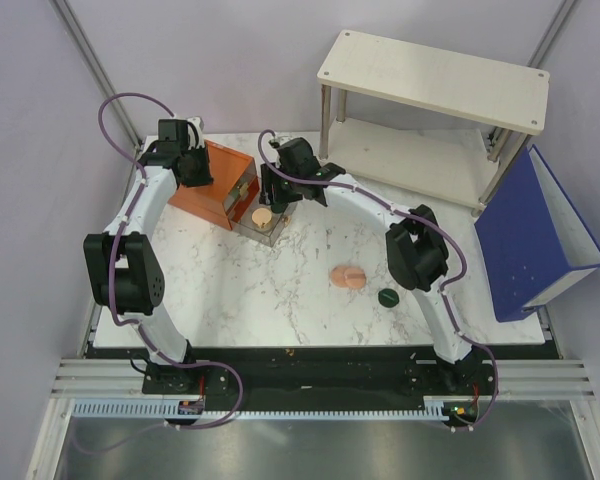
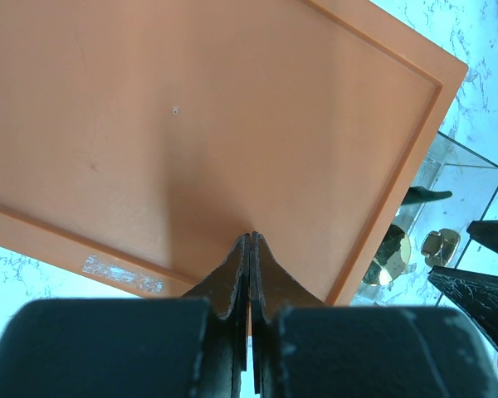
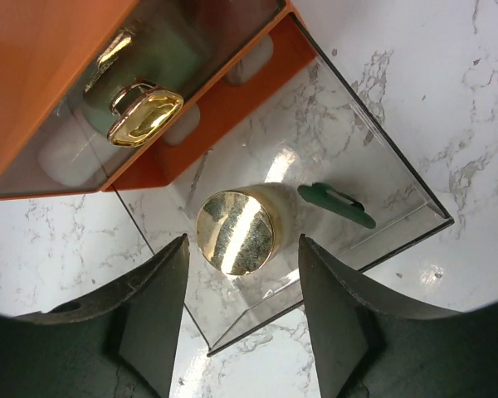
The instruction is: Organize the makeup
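Where the top view shows the orange box (image 1: pixel 212 185) at the upper left of the marble table (image 1: pixel 280 310), we find its lower clear drawer (image 1: pixel 270 232) jutting out toward the frame's centre. The tan-gold jar (image 3: pixel 235 232) stands upright inside it, gold lid facing straight up at the right wrist camera. Just right of the jar in that view, a dark green disc (image 3: pixel 336 205) sits tilted on its edge in the same drawer, so we see a thin sliver whose long axis runs from upper left to lower right; we cannot tell whether it touches the jar. The right gripper (image 3: pixel 242 249) hangs above the jar with its jaws spread wide, one finger on either side, gripping nothing. Behind the upper drawer's clear front with its gold knob (image 3: pixel 145 114) we make out a mint-green tube (image 3: pixel 170 50), which seems to lie with its length running lower left to upper right, though reflections blur it. The left gripper (image 2: pixel 251 240) has its jaws pressed together on nothing, tips over the box's orange top near its edge. On the table, right of centre in the top view, the peach-pink round compact (image 1: pixel 349 276) lies flat, with a second dark green disc (image 1: pixel 388 297) near its lower right, apart from it.
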